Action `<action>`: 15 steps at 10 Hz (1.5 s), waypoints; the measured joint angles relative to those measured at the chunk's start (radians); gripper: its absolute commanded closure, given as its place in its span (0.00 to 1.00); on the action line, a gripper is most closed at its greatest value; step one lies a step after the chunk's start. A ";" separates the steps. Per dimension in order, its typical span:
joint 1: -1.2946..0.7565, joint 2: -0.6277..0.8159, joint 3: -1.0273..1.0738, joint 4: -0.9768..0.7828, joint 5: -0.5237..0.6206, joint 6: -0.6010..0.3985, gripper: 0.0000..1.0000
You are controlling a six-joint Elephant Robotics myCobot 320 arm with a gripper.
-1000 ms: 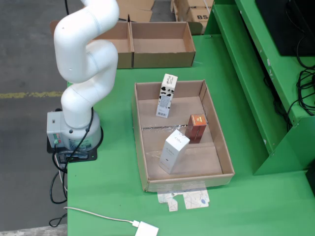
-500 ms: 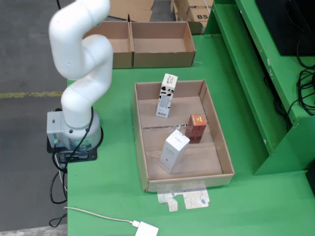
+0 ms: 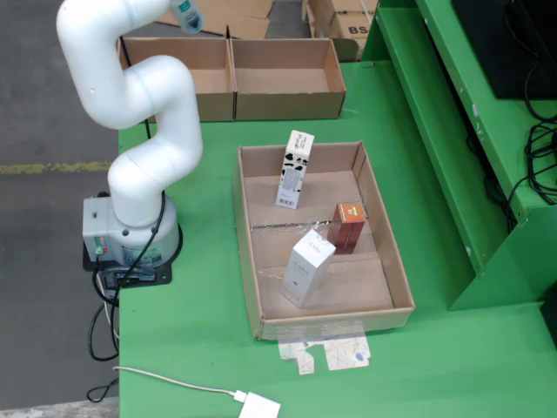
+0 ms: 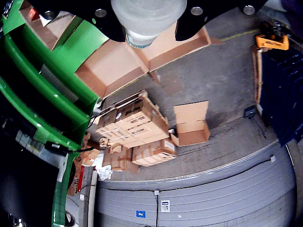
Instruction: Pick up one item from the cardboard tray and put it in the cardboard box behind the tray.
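While the arm (image 3: 130, 96) is folded up high over its base at the left of the fixed view, everything it needs sits down and to the right of it. The gripper (image 3: 187, 15) is at the very top edge of that view, above the cardboard box (image 3: 261, 83) behind the tray, and it's actually a suction cup (image 4: 147, 21) rather than fingers, so there's no opening to speak of. An item with a teal label hangs from it in both views; the riding camera also looks out at the floor and stacked cartons.

The cardboard tray (image 3: 246, 252) holds three items: a tall white carton (image 3: 294, 170) standing near the far wall, a brown box (image 3: 346, 227) upright by the right wall, and a white box (image 3: 307, 266) leaning in the middle nearer the front. All are well apart from the cup. The tall white carton looks like the nearest, and its long axis runs vertical, so its small top face is probably what the cup would have to meet.
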 measured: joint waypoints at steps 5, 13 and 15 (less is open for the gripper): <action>-0.087 -0.147 -0.003 0.218 -0.011 -0.221 1.00; -0.198 -0.205 -0.003 0.190 0.132 -0.198 1.00; -0.258 -0.256 -0.003 0.144 0.187 -0.199 1.00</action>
